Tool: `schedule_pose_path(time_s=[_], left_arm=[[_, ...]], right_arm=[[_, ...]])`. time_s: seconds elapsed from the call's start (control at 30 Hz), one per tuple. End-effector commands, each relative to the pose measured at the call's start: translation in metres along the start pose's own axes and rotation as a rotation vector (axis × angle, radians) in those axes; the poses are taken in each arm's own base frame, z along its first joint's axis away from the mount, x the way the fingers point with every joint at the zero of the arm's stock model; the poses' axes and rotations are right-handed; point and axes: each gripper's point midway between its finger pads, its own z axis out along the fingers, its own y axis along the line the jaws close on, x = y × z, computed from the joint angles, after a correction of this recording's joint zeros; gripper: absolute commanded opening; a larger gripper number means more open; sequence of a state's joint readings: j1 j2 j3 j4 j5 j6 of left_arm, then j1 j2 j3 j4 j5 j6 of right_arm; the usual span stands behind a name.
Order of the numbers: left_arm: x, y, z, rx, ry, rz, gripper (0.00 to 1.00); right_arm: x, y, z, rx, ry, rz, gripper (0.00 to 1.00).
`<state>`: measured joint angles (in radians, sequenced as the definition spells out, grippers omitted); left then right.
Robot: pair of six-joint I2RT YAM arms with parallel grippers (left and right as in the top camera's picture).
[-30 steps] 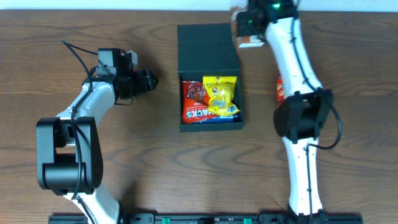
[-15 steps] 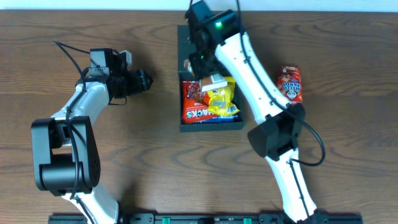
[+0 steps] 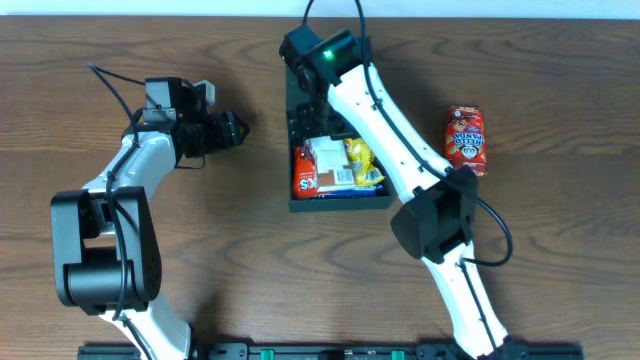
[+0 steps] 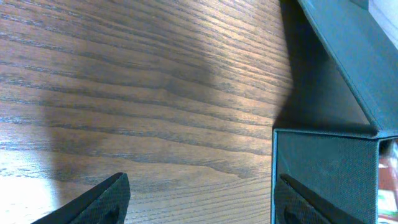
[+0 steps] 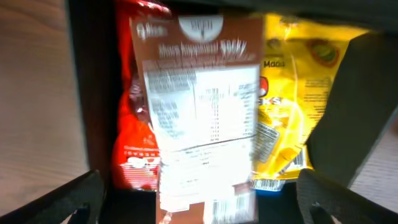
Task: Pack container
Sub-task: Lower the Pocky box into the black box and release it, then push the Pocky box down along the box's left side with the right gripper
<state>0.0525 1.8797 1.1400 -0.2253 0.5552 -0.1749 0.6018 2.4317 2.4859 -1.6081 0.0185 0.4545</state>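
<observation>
the matte black square cardboard box (image 3: pixel 340 204) sits at table centre, its flap lid open toward 12 o'clock, with snack packets inside. the right gripper (image 5: pixel 205 205) above it is spread wide, gripping nothing. the left gripper (image 3: pixel 232 130), also spread, hovers at 9 o'clock, apart from the box wall, over the bare wooden table (image 3: pixel 120 60).

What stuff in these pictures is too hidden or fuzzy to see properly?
- Overhead: the right arm covers the far half of the container.
- Right wrist: the print on the brown packet is blurred and unreadable.
- Right wrist: that packet covers parts of the red packet and the yellow packet.
- Left wrist: the picture's right edge cuts the container off, and its wall hides the inside.
</observation>
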Motion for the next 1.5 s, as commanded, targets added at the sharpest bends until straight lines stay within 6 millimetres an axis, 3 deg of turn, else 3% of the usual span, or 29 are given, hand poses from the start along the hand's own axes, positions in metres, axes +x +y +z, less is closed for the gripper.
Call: schedule_pose_path(time_s=[0.0, 0.1, 0.13, 0.17, 0.2, 0.27, 0.37, 0.43, 0.57, 0.63, 0.77, 0.8, 0.9, 0.97, 1.1, 1.47], left_arm=[[-0.001, 0.002, 0.003, 0.011, 0.005, 0.015, 0.75], [-0.001, 0.002, 0.003, 0.011, 0.005, 0.015, 0.76], [-0.001, 0.002, 0.003, 0.011, 0.005, 0.015, 0.75], [-0.001, 0.002, 0.003, 0.011, 0.005, 0.015, 0.75], [-0.001, 0.002, 0.003, 0.011, 0.005, 0.015, 0.76], [-0.001, 0.002, 0.003, 0.012, 0.005, 0.015, 0.76], [-0.001, 0.001, 0.002, 0.016, 0.004, 0.015, 0.75], [-0.002, -0.001, 0.002, 0.023, 0.005, 0.016, 0.75], [-0.001, -0.012, 0.002, 0.084, 0.014, 0.019, 0.75], [0.001, -0.019, 0.001, 0.121, 0.025, 0.018, 0.75], [0.007, -0.032, 0.006, 0.144, 0.045, 0.039, 0.70], [0.009, -0.035, 0.007, 0.143, 0.049, 0.047, 0.63], [0.016, -0.046, 0.013, 0.140, 0.066, 0.074, 0.20], [0.021, -0.054, 0.017, 0.150, 0.080, 0.090, 0.06], [0.032, -0.068, 0.022, 0.160, 0.111, 0.110, 0.06], [0.041, -0.066, 0.028, 0.095, 0.132, 0.124, 0.06]], right_arm=[[-0.003, 0.001, -0.008, -0.001, -0.035, -0.036, 0.99], [-0.012, -0.001, -0.020, -0.019, -0.079, -0.063, 0.98], [-0.019, -0.004, -0.032, -0.033, -0.116, -0.075, 0.92], [-0.023, -0.007, -0.040, -0.041, -0.140, -0.085, 0.76], [-0.028, -0.012, -0.053, -0.051, -0.175, -0.095, 0.45], [-0.035, -0.026, -0.074, -0.063, -0.229, -0.128, 0.01], [-0.036, -0.041, -0.080, -0.130, -0.214, -0.202, 0.01], [-0.032, -0.043, -0.070, -0.213, -0.157, -0.233, 0.02], [-0.021, -0.065, -0.016, -0.212, 0.011, -0.166, 0.02], [-0.009, -0.061, 0.009, -0.228, 0.083, -0.165, 0.02], [0.008, -0.050, 0.032, -0.238, 0.153, -0.181, 0.02], [0.010, -0.049, 0.034, -0.236, 0.162, -0.184, 0.02], [0.016, -0.045, 0.039, -0.228, 0.181, -0.194, 0.01], [0.017, -0.045, 0.041, -0.226, 0.187, -0.194, 0.01], [0.022, -0.044, 0.046, -0.224, 0.205, -0.198, 0.02], [0.035, -0.008, 0.045, -0.249, 0.209, -0.283, 0.02]])
